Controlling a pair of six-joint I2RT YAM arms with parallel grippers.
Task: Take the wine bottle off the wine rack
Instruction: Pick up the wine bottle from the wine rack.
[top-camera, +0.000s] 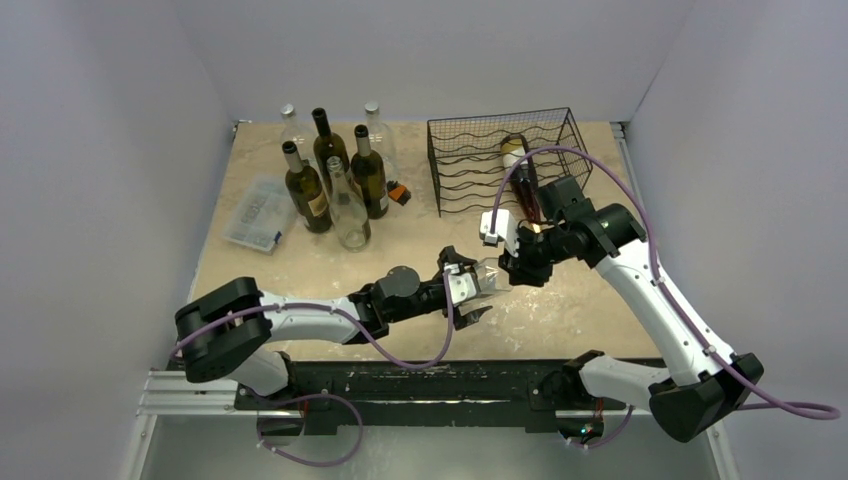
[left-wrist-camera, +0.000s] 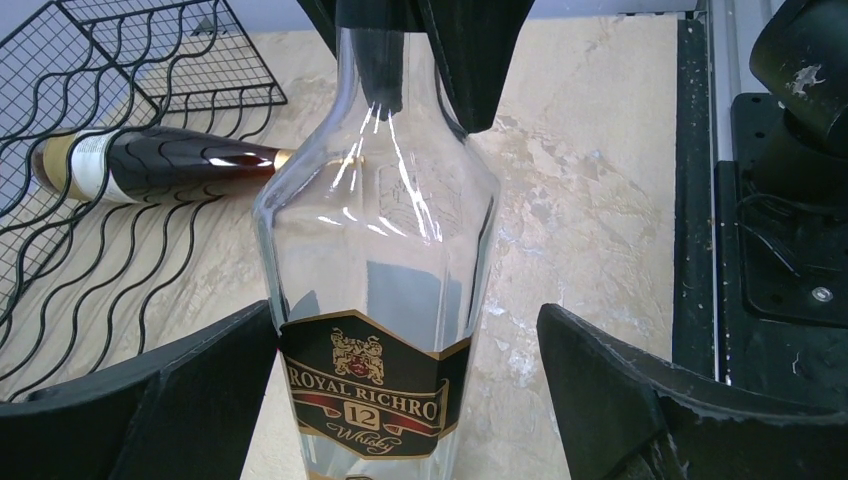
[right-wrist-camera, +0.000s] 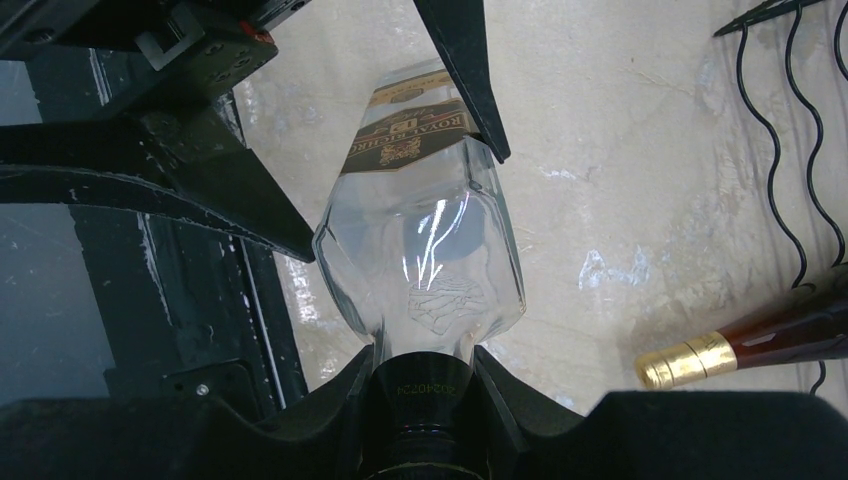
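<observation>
Nearest the arm bases, the left gripper (top-camera: 478, 288) has its fingers (left-wrist-camera: 640, 390) spread wide on either side of a clear whisky bottle (left-wrist-camera: 375, 230), level with its black and gold label. The right gripper (right-wrist-camera: 422, 372) holds that bottle, pinched tight on the dark cap and neck, above the worktop (left-wrist-camera: 590, 180). This looks like a handover from right to left.

To do it well, the left fingers should first centre on the bottle. In the left wrist view one finger sits right at the label's edge while the other stands well apart. They should then close squarely on the flat labelled faces, not the sloping shoulder where smooth glass could slip. The right should let go only once that grip is firm.

Farther back, the wine bottle (top-camera: 520, 175) lies on the wine rack (top-camera: 460, 160), dark with a gold-foiled neck pointing toward the arms. It has not yet been taken off. Far left stand a group of bottles (top-camera: 330, 180), with a clear plastic box (top-camera: 258, 212) nearer.

Several things are hard to tell:
- The whisky bottle's base is cut off in the left wrist view.
- I cannot tell whether the near finger touches the glass.
- The right arm covers part of the wine bottle from above.
</observation>
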